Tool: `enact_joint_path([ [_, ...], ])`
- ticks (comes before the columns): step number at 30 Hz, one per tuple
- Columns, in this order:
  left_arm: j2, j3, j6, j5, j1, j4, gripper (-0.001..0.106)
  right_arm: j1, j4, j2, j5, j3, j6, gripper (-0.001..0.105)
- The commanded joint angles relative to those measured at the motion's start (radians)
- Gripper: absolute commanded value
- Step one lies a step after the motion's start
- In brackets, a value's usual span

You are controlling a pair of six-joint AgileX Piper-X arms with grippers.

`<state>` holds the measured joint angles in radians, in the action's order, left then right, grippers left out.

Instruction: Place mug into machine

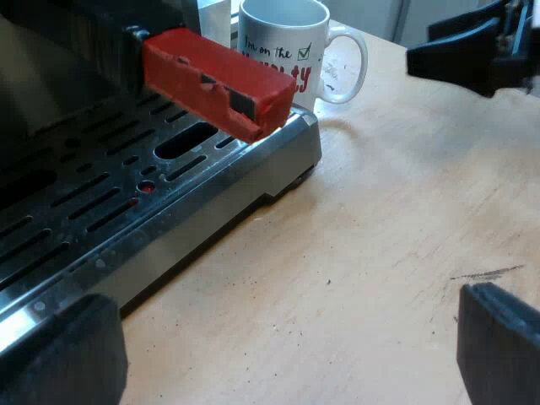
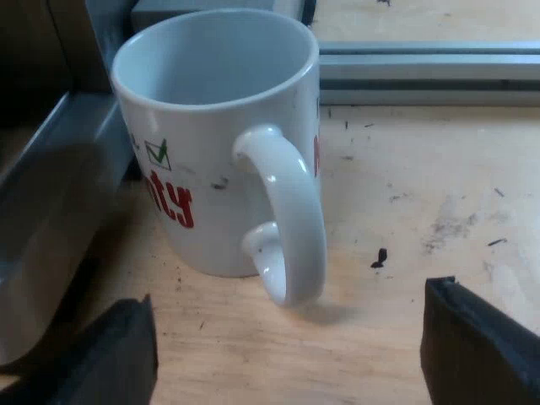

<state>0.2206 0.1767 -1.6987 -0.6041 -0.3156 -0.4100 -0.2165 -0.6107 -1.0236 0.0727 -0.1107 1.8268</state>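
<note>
Mug (image 2: 211,143) upright on tabletop (image 2: 422,194), just beside machine's drip tray (image 1: 126,194), not on it. Right gripper (image 2: 287,359) spread, empty, facing mug handle (image 2: 291,211). Left gripper (image 1: 278,346) spread, empty, near tray edge. Judgement: glazed ceramic, rigid, slippery, breakable; take by handle loop or rim wall.

Scuffed wooden table (image 1: 380,253) carries the espresso machine (image 1: 228,190); the mug (image 2: 194,202) stands upright just beside it.

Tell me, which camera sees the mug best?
The right wrist view: the mug stands close, upright, empty, handle toward the camera. The left wrist view shows it farther off, partly behind the red handle end.
</note>
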Motion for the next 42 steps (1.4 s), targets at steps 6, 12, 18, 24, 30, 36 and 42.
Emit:
enact_joint_path([
  [6,-0.001,0.001,0.007,0.005,-0.007,0.019,0.081,0.004,-0.161,-0.307,-0.032,-0.119,0.009,0.066],
  [12,-0.001,0.001,0.007,0.005,-0.007,0.019,0.081,0.004,-0.179,-0.453,-0.033,-0.224,-0.014,0.066],
  [18,-0.001,0.001,0.007,0.005,-0.007,0.019,0.081,0.004,-0.176,-0.524,-0.085,-0.289,-0.014,0.063],
  [24,-0.001,0.001,0.007,0.005,-0.007,0.019,0.081,0.004,-0.171,-0.527,-0.073,-0.293,-0.001,0.012],
  [30,-0.001,0.001,0.007,0.005,-0.007,0.019,0.081,0.004,-0.171,-0.494,-0.073,-0.291,0.020,0.000],
  [36,-0.001,0.001,0.007,0.038,-0.007,0.019,0.081,0.004,0.010,-0.328,-0.073,-0.254,0.041,0.000],
  [42,-0.001,0.001,0.003,0.047,-0.007,0.079,0.081,0.004,0.295,-0.046,-0.073,-0.244,0.094,0.000],
])
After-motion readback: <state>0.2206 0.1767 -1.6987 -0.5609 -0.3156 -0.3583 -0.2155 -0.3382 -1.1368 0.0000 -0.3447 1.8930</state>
